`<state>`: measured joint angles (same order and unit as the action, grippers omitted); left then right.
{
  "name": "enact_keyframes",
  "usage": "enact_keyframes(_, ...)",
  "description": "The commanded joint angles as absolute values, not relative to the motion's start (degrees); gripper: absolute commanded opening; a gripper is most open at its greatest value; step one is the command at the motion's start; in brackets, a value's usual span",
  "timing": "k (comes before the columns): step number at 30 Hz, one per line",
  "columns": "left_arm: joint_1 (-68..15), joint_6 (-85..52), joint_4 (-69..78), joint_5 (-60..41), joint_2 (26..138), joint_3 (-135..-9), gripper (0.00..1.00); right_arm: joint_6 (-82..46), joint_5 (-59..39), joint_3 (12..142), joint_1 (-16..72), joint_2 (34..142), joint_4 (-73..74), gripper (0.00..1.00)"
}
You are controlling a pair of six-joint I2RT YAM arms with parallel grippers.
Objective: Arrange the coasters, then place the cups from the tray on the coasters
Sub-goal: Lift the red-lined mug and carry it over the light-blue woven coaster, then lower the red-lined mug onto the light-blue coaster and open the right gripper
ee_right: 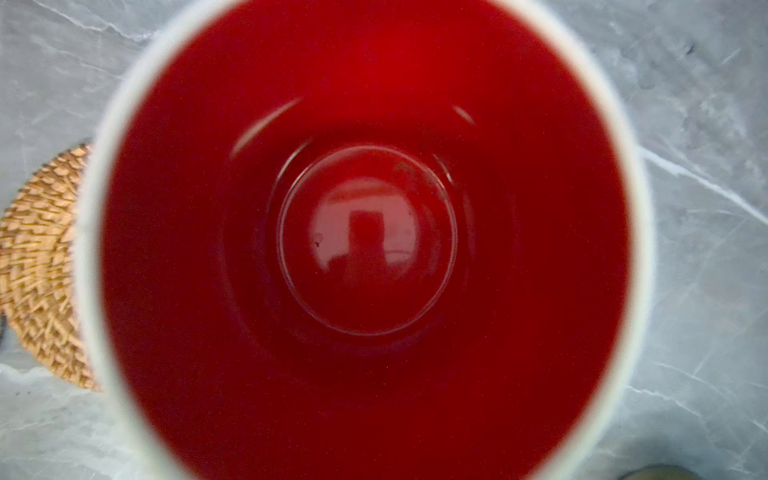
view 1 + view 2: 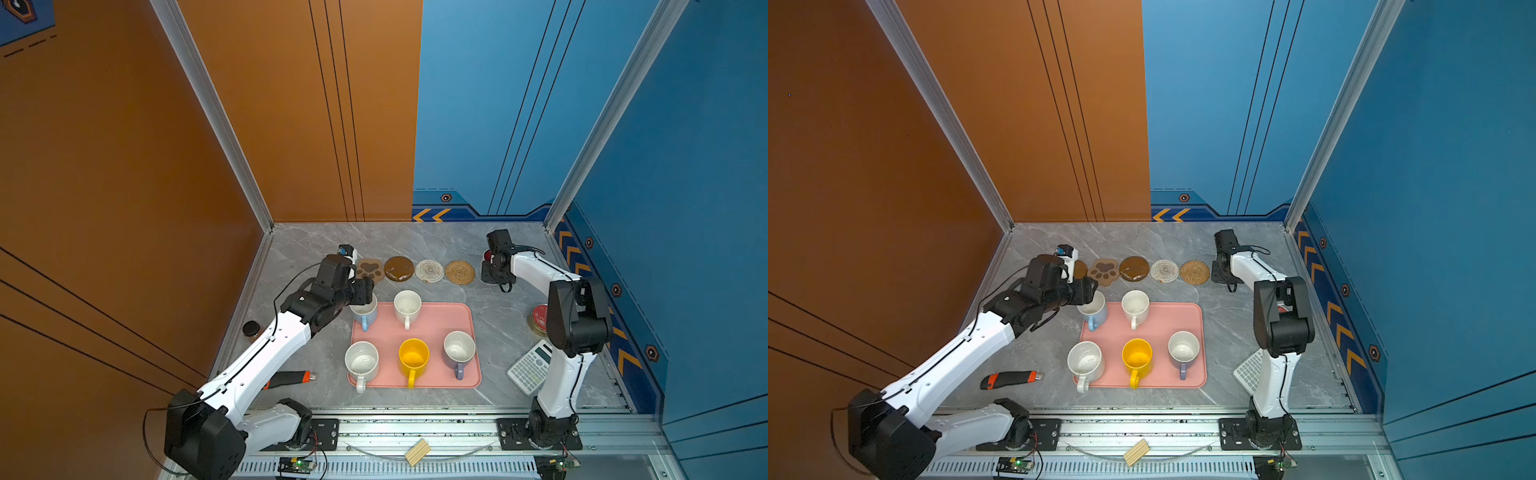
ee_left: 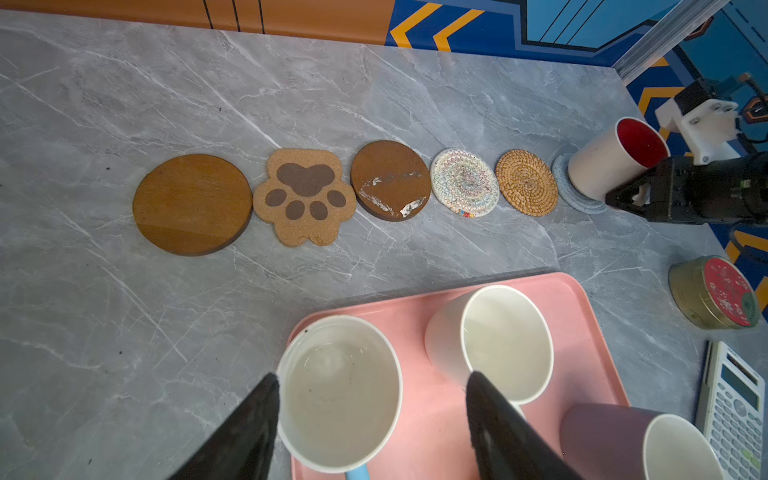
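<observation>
Six coasters lie in a row behind the pink tray [image 2: 440,320]: brown disc [image 3: 192,203], paw [image 2: 370,269], brown disc [image 2: 398,268], cream woven [image 2: 429,271], rattan [image 2: 459,272], blue-grey [image 3: 577,199]. On the blue-grey one stands the white cup with red interior [image 3: 615,158], its handle pinched by my shut right gripper [image 3: 615,198]; the red inside fills the right wrist view. My left gripper [image 3: 372,375] hangs open over the light blue cup [image 2: 365,313] at the tray's far left corner. Plain white [image 2: 407,305], speckled [image 2: 361,361], yellow [image 2: 413,357] and lavender [image 2: 459,349] cups stand on the tray.
A red-topped tin [image 2: 540,318] and a white calculator [image 2: 532,368] lie right of the tray, partly under my right arm. An orange-and-black knife [image 2: 291,378] lies left of the tray, and a small black round object [image 2: 250,328] sits by the left wall.
</observation>
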<state>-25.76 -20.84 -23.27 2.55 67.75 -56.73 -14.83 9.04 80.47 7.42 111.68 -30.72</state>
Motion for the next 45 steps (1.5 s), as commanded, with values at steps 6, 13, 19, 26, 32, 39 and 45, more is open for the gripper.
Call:
enact_keyframes(6,-25.5,-20.7,-24.3,3.0,67.6,-58.7,0.72,-15.6,9.0,80.4,6.7,111.6,-26.2,0.00)
enact_keyframes(13,-25.6,-20.6,-24.5,3.0,67.4,-58.7,0.72,-16.2,8.0,79.1,6.6,111.5,-25.9,0.00)
enact_keyframes(19,-25.6,-20.6,-24.8,3.2,66.9,-58.6,0.72,-16.3,7.6,78.8,6.7,111.5,-25.8,0.00)
enact_keyframes(26,-25.7,-20.6,-24.8,3.3,66.3,-58.3,0.72,-16.6,7.7,78.3,6.7,111.4,-25.8,0.11)
enact_keyframes(32,-25.7,-20.5,-24.9,3.5,65.8,-58.0,0.72,-16.7,8.0,77.6,6.9,110.8,-25.8,0.33)
enact_keyframes(39,-25.6,-20.5,-25.0,3.6,64.8,-57.3,0.72,-17.0,8.5,76.3,6.9,108.5,-26.3,0.52)
enact_keyframes(45,-25.8,-20.0,-26.6,3.8,63.3,-57.1,0.72,-18.0,9.8,74.0,6.9,103.5,-27.8,0.59)
